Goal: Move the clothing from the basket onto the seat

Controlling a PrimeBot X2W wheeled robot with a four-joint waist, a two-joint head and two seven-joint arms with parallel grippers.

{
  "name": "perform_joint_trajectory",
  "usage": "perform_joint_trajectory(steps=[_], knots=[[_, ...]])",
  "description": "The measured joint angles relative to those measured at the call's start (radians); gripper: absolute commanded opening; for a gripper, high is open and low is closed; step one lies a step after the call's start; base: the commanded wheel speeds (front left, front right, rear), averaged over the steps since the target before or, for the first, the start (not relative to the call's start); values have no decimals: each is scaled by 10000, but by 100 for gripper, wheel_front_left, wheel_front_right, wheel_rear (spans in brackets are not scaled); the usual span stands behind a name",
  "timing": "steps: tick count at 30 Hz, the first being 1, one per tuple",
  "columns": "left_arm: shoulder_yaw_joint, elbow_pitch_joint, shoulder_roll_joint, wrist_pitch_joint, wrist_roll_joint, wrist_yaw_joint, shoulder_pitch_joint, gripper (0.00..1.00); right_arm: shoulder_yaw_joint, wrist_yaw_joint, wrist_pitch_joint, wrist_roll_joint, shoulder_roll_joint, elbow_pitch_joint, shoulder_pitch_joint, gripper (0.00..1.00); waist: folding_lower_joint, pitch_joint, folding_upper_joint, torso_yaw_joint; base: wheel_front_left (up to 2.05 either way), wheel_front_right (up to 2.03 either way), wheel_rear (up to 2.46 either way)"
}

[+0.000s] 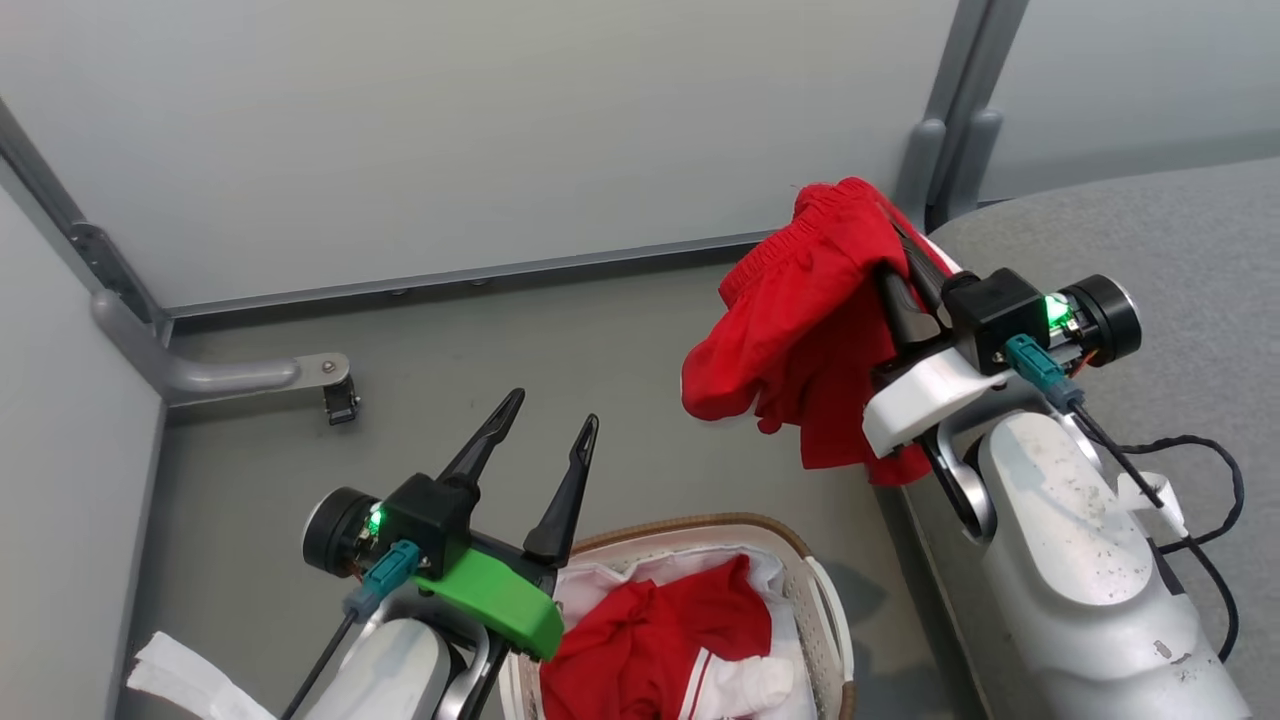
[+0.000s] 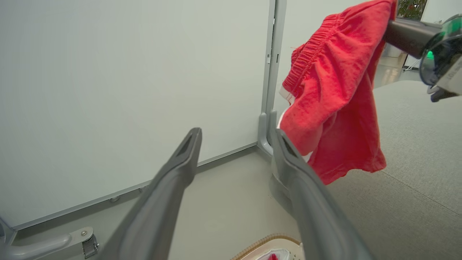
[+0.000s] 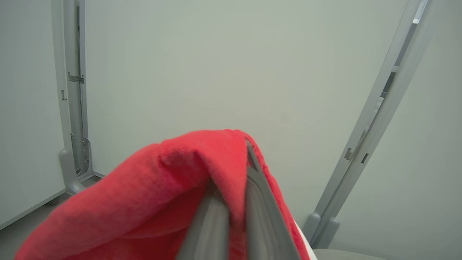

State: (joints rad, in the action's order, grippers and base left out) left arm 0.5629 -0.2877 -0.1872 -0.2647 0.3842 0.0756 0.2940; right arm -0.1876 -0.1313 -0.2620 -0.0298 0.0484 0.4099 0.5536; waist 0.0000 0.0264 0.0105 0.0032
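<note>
Red cloth catches the eye first: a soft bright red fabric garment (image 1: 800,310) with a gathered elastic waistband hangs right of centre in the upper half of the head view. It is pinched between the two long dark fingers of the right gripper (image 1: 893,250), whose jaws are clamped together on a fold of it. The garment droops in loose folds beside the left edge of the large grey fabric-upholstered seat (image 1: 1180,240) on the right side of that frame; I cannot tell whether the hem touches the cushion. In the left wrist view a sliver of white trim (image 2: 286,96) shows under the waistband. At the bottom centre of the head view stands the oval cream-white perforated plastic basket (image 1: 826,620) with its brown woven rim. More red clothing (image 1: 650,630) with white stripes lies crumpled inside it on the white liner (image 1: 600,585). The left gripper (image 1: 553,408) sits at the lower left, close to the basket's rim, its fingers spread apart and holding nothing, pointing up the frame over the grey floor (image 1: 620,330). Small dark lettering (image 2: 453,74) on the right gripper's pale housing, at the right edge of the left wrist view, is too blurred to read.
</note>
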Motion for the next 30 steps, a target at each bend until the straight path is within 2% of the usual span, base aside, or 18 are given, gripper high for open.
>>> perform_joint_trajectory(steps=[10, 22, 30], knots=[[-393, -63, 391, 0, -884, 332, -23, 100, 527, -2, 0, -337, 6, -184, 165, 0, 0, 494, 0, -1350, 0, 0, 0], [-56, -395, 512, 0, -1492, 493, 285, 100, 1536, -2, 0, -594, 12, -332, -35, 0, 0, 1391, 0, -3487, 0, 0, 0], [203, -399, 479, 0, -1597, 520, 627, 100, 1827, -2, 0, -792, 69, -209, -27, 0, 0, 2206, 0, -3977, 0, 0, 0]])
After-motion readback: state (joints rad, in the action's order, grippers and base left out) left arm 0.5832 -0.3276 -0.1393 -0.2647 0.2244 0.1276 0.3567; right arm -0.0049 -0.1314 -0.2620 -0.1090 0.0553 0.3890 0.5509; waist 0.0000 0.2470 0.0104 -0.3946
